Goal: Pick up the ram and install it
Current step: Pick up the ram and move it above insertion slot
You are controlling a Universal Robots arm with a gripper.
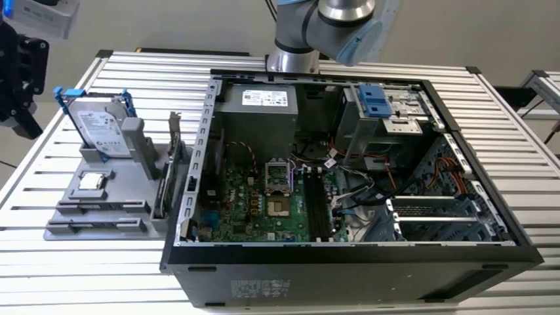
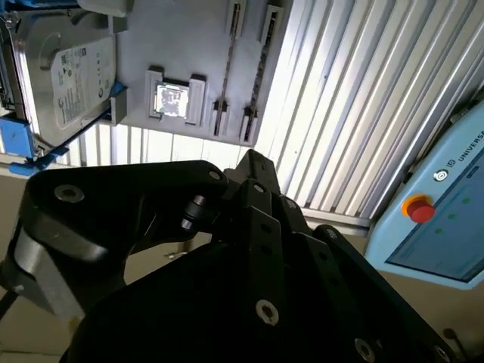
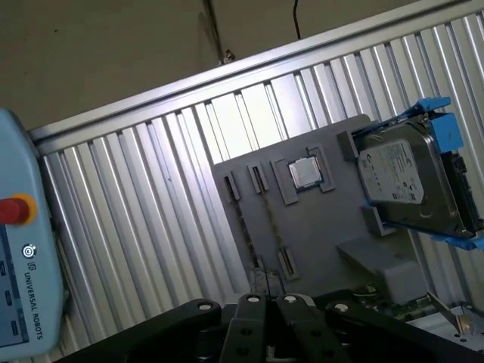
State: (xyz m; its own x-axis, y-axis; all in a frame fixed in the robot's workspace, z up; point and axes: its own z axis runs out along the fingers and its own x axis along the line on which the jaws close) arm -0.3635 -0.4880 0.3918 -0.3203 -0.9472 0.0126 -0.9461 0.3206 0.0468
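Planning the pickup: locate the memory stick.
Exterior view's left: the memory stick stands on edge in the grey holder, in front of the chip and left of the green card.

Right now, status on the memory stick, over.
Gripper clear of parts holder. Memory stick upright in holder, not picked up. Card stands close beside it.

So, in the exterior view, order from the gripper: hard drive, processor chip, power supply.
1. Hard drive, upright on the grey holder, nearest the gripper.
2. Processor chip, flat on the same holder.
3. Power supply, inside the computer case.
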